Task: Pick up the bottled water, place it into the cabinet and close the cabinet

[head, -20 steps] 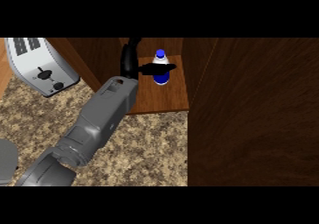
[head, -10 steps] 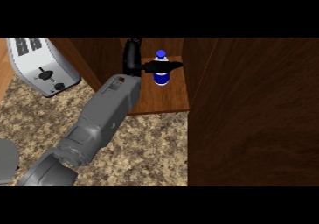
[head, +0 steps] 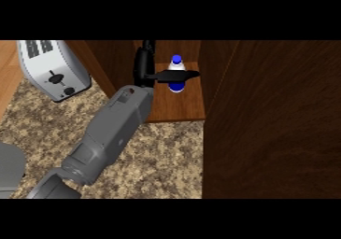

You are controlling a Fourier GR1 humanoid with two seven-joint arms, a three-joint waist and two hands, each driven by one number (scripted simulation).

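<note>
The left hand (head: 146, 70) has barely moved, fingers open beside the bottled water (head: 176, 74), now inside the cabinet (head: 180, 105); drawing back out comes next.

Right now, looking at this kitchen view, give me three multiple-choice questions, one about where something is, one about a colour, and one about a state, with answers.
1. Where is the bottled water?
A. On the granite counter
B. On the wooden shelf inside the cabinet
C. On top of the toaster

2. What colour is the bottle's cap?
A. Blue
B. Red
C. Green

3. What is the robot hand at the bottle doing?
A. Resting flat on the counter
B. Pressing the toaster lever
C. Standing open beside the bottle

Answers:
1. B, the bottle stands upright on the cabinet floor, beyond the counter edge.
2. A, a blue cap tops the white neck.
3. C, black fingers are spread open beside the bottle, while the toaster sits apart at the upper left.
</note>
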